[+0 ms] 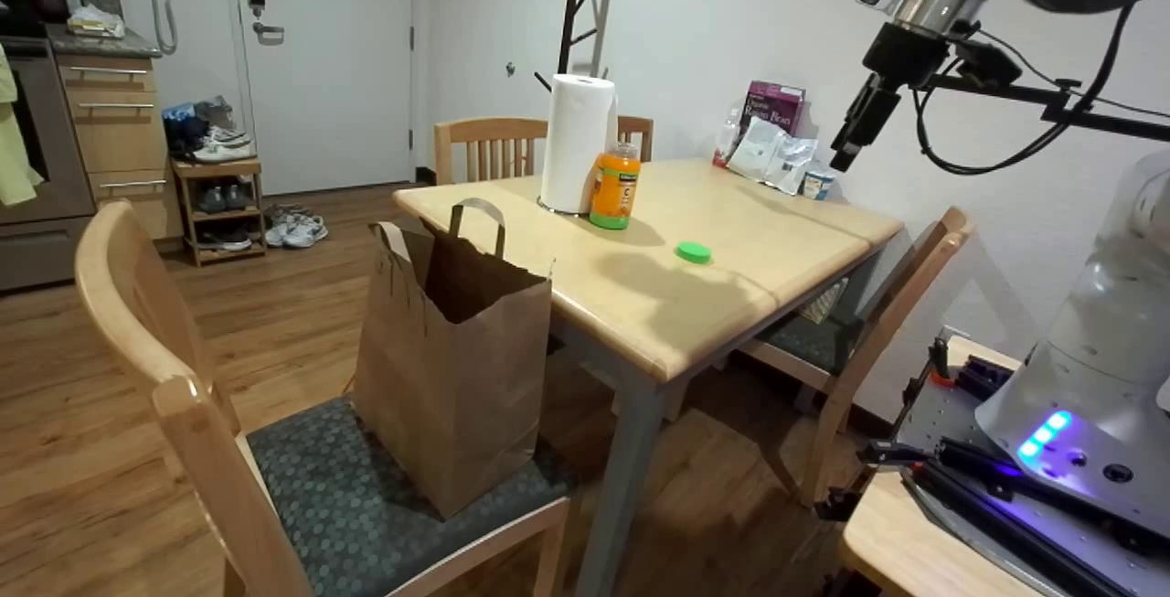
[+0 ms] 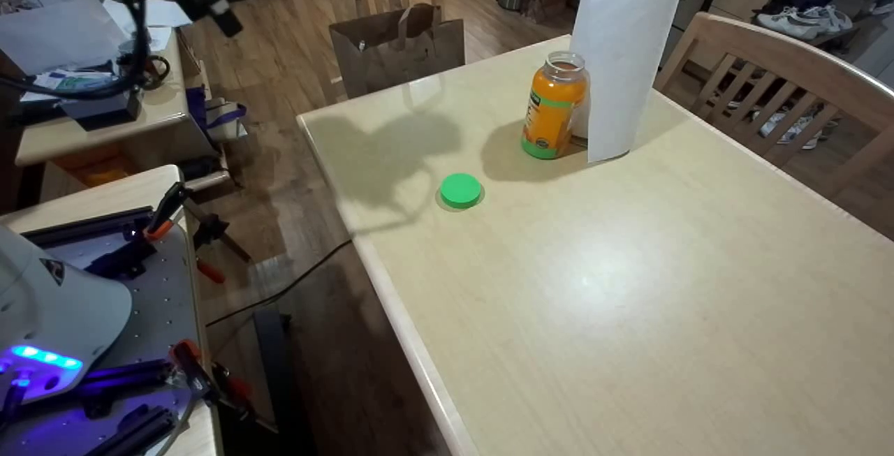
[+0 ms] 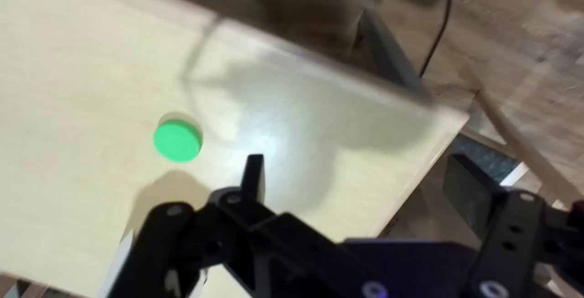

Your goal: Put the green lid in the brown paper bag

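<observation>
My hand [image 3: 356, 175] is spread wide, nothing in it, well apart from the lid [image 3: 177, 141], probably so I can line up first. The lid lies flat on the worktop [image 2: 531, 344], near the uncapped bottle [image 2: 555, 108] it likely fits. The bag [image 1: 457, 378] stands open on a chair [image 1: 311, 487], I'd guess to put its mouth within easy reach.

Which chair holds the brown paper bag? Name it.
The foreground chair in an exterior view: it alone bears the brown paper bag, standing upright. Another chair stands behind the paper towel roll; a third chair, right of the table.
</observation>
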You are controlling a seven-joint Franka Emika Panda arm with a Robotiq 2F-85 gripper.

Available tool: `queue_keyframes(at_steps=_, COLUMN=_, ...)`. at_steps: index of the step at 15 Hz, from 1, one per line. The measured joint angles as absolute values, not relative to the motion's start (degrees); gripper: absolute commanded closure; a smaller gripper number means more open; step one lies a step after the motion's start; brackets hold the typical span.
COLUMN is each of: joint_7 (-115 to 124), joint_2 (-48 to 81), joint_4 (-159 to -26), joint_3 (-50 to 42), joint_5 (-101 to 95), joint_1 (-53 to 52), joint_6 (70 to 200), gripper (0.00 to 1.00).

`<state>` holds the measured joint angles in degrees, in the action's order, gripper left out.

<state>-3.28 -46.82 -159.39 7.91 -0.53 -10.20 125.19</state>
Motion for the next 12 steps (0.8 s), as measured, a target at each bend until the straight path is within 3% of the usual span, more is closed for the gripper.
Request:
queue_keyframes(at_steps=6, joint_7=-5.8, joint_2=-30.1, joint_4=-154.6, joint_3=3.1, joint_5=-7.4, joint_1=-3.9, joint_6=149.8, gripper=0.00)
queue_keyframes(at_steps=12, joint_7=-14.1, joint_2=-9.2, joint_4=-138.9, joint_3=-5.4, joint_5=3.8, joint_1=-5.4, joint_6=148.3, gripper=0.00)
